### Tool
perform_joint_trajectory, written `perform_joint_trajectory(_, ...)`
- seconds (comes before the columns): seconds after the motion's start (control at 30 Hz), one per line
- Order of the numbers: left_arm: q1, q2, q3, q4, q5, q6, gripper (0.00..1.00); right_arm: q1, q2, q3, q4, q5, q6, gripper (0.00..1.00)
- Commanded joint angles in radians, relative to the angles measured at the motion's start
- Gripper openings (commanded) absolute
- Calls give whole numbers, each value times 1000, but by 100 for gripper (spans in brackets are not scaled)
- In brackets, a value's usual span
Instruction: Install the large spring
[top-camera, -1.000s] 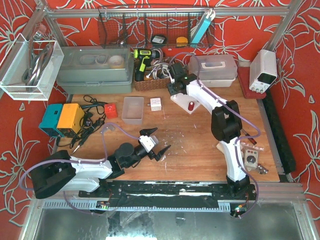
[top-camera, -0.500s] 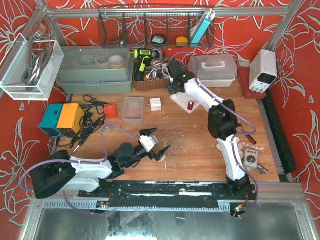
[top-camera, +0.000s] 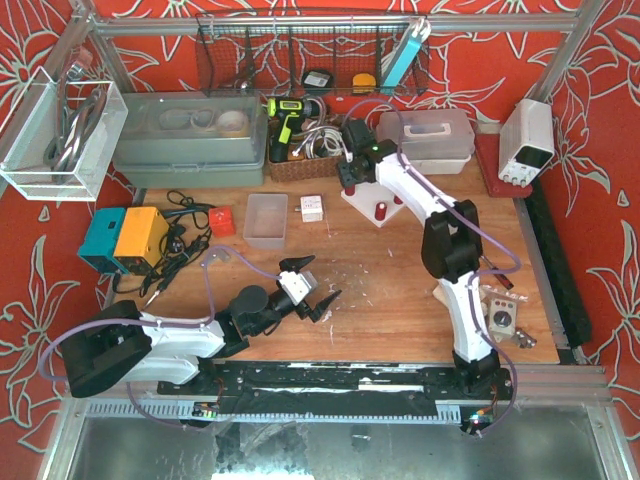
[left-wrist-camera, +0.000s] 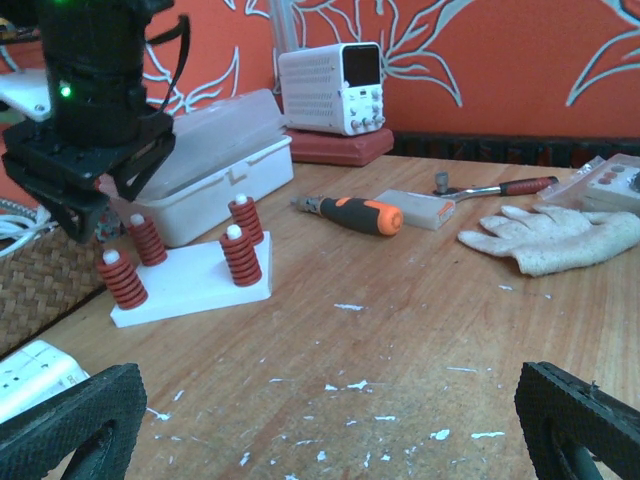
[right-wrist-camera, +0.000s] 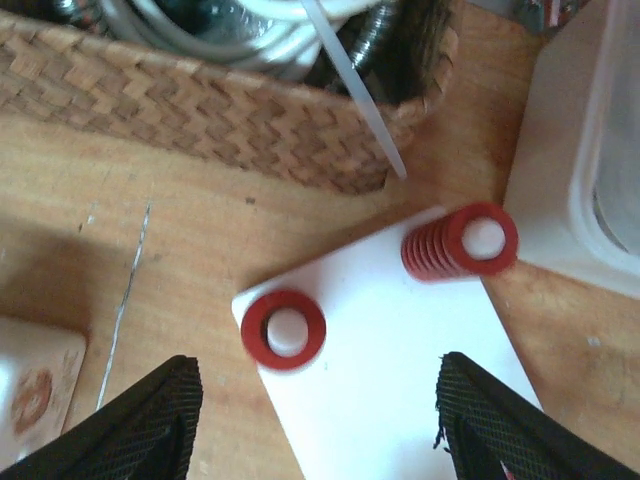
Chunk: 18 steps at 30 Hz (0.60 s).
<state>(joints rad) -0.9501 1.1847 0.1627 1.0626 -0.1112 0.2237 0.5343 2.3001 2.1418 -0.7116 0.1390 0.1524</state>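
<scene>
A white peg plate (right-wrist-camera: 400, 370) lies at the back of the table, also visible as the plate (top-camera: 366, 199) from above. A red spring (right-wrist-camera: 285, 330) sits over the white peg at its corner, with a second red spring (right-wrist-camera: 462, 243) on another peg. My right gripper (right-wrist-camera: 315, 405) hangs open above the plate, its fingers standing either side of it and holding nothing. In the left wrist view several red springs (left-wrist-camera: 240, 257) stand upright on the plate (left-wrist-camera: 190, 292) below the right gripper (left-wrist-camera: 85, 195). My left gripper (top-camera: 312, 284) rests open and empty near the front.
A wicker basket (right-wrist-camera: 220, 110) of cables borders the plate at the back, and a white lidded box (left-wrist-camera: 215, 175) stands beside it. A screwdriver (left-wrist-camera: 350, 212), a glove (left-wrist-camera: 545, 238) and a power supply (left-wrist-camera: 330, 88) lie to the right. A clear tray (top-camera: 265, 219) sits to the left.
My right gripper has gone from shut to open and shifted slightly toward the back, leaving a red spring on its peg. The left arm has not moved.
</scene>
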Motion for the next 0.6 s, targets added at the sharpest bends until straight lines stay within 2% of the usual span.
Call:
perform_joint_trajectory(0.0, -1, -4, 7, 14, -27, 8, 100, -4, -189, -113, -24, -28, 21, 69)
perform_joint_trajectory(0.23, 1, -69, 17, -63, -103, 4, 100, -4, -576, -498, 83, -23, 37, 80)
perform_joint_trajectory(0.4, 1, -114, 40, -138, -196, -2, 100, -4, -836, -771, 169, 4, 46, 98)
perform_joint_trajectory(0.57, 25, -149, 93, -303, -302, -75, 100, -4, -1074, -1010, 268, 94, 42, 99)
